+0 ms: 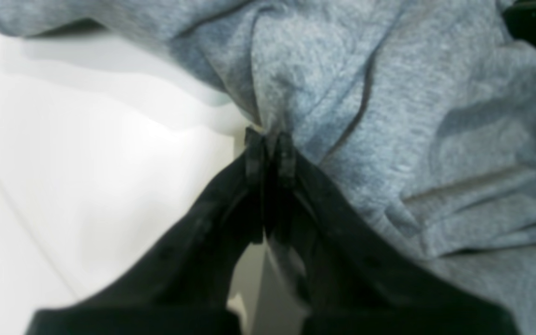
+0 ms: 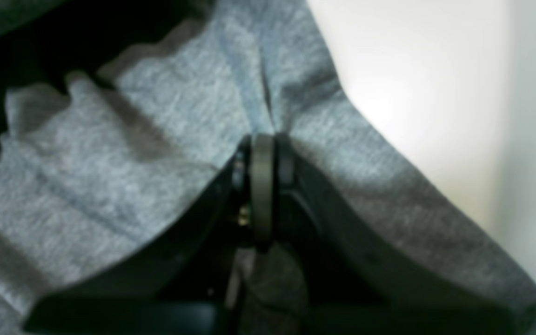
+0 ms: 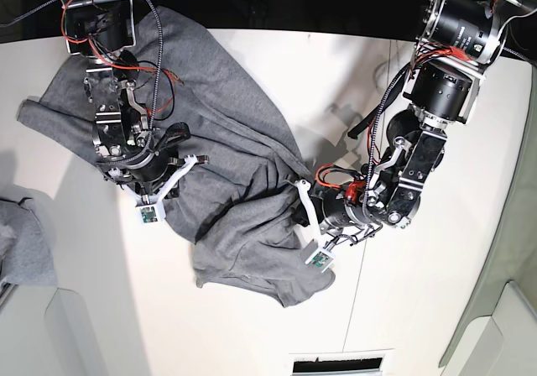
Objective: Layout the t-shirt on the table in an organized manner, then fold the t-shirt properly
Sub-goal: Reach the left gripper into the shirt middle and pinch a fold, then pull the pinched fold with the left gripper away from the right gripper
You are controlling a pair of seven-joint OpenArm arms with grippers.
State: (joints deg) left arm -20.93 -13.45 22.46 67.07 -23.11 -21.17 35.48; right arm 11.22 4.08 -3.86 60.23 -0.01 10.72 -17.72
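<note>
Grey heathered knit of the t-shirt [image 3: 226,174] is lying crumpled in a loose diagonal heap across the white table [image 3: 352,65], far from laid out. One end is spreading toward the far left corner; the other is bunching near the middle, close to the front.

The left gripper [image 1: 268,139] is pinching a fold at the shirt's edge, jaws closed tight on the cloth, with bare tabletop just beside it. The right gripper [image 2: 263,139] is likewise clamping a gathered ridge of fabric, with creases radiating from the pinch. In the base view this arm is sitting over the shirt's far-left portion, while the left arm is working at the bunched middle edge.

Judgement: the layout stage is in hand, both grips taken, spreading not yet done. To do it well, the arms should be drawing apart evenly, lifting enough to free the trapped folds, keeping tension gentle so neither pinch slips. Which part of the garment each gripper is holding cannot be told, so symmetry should be checked before lowering.

A separate grey cloth [image 3: 25,242] is lying at the left edge, well apart.
</note>
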